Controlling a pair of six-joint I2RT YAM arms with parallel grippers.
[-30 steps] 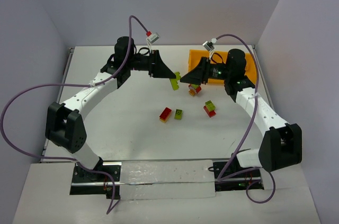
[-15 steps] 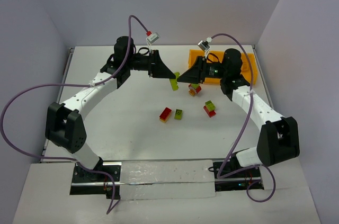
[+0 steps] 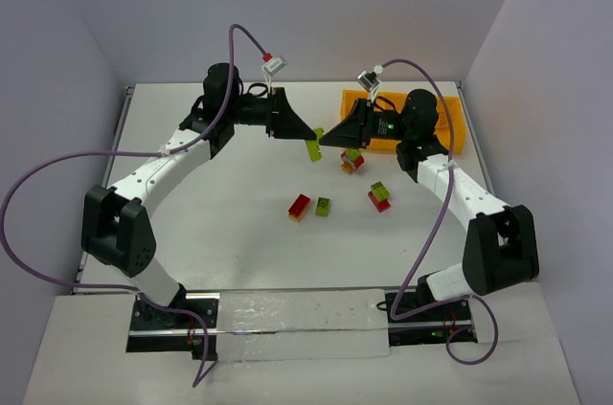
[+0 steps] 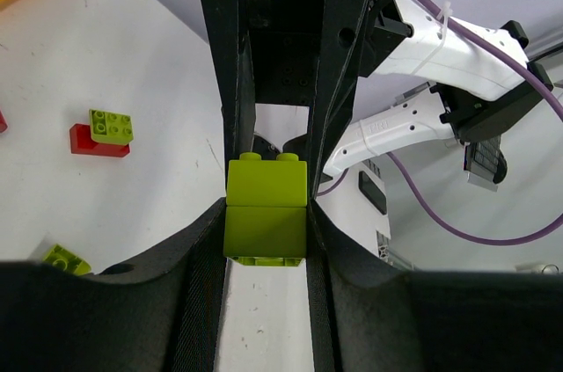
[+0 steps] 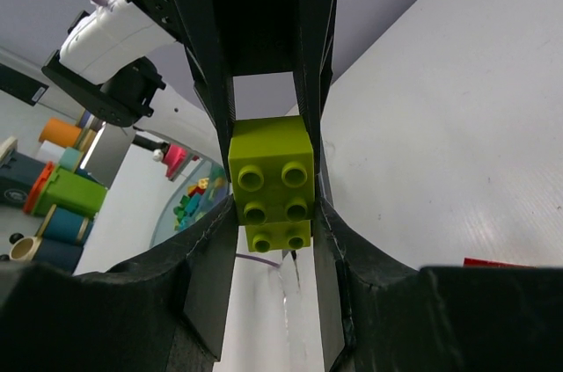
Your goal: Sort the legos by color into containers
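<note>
The orange tray (image 3: 452, 127) sits at 1 o'clock on the table (image 3: 239, 233). It is mostly behind the right arm, so what lies in its compartments cannot be told. The left hand (image 4: 266, 218) is clamped on a lime green brick (image 4: 266, 183). The right hand (image 5: 271, 218) pinches a second lime brick (image 5: 271, 165), studs toward the camera. Loose pieces lie mid-table: a red-and-lime pair (image 3: 380, 196) toward 3 o'clock, and a red-and-yellow pair (image 3: 300, 207) beside a small green brick (image 3: 323, 206).

White flat worktop (image 3: 239, 233) on my overhead feed, orange-yellow rectangular plastic tray (image 3: 452, 127) at its far right, near the middle I see a red-and-yellow brick pair (image 3: 300, 207) just beside a small lime green brick (image 3: 324, 206), lime-on-red brick pair (image 3: 380, 196) right of them, red-based brick (image 3: 352, 165) farther back.
</note>
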